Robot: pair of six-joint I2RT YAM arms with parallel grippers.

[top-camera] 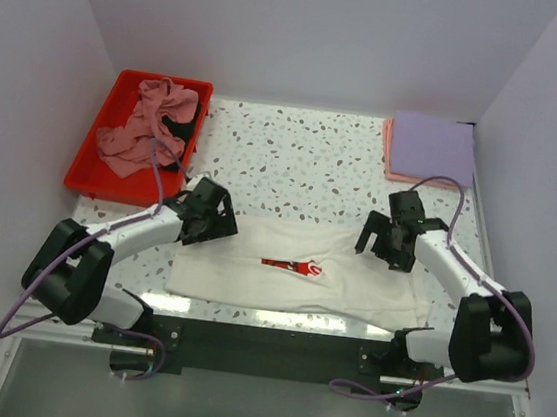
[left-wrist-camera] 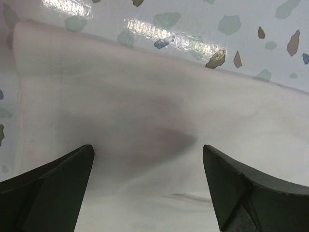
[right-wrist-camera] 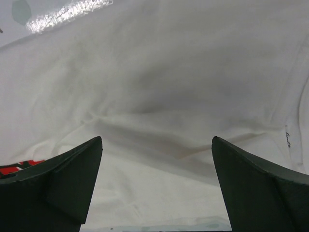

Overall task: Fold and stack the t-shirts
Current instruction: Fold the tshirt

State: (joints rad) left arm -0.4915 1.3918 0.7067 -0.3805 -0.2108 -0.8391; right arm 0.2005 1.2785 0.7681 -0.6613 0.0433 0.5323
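Overhead only: white tee (top-camera: 301, 277) spread flat at the near table edge, red print (top-camera: 292, 266) up, between both arms. Dusty-pink tee (top-camera: 144, 131) heaped in the red tray (top-camera: 86, 172), far left. Lavender tee (top-camera: 433, 146) folded atop a salmon-pink one (top-camera: 386, 152), far right. Closer in on the wrists: left gripper (left-wrist-camera: 147, 154) spread wide above the cloth's edge, right gripper (right-wrist-camera: 157, 145) equally agape, nothing pinched. Print cropped to a sliver at right wrist; fingertip contact impossible to judge.

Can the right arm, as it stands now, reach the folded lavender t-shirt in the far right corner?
Probably yes. The lavender t-shirt lies uncovered on that side, with only bare table between it and the open, empty right hand over the white t-shirt.
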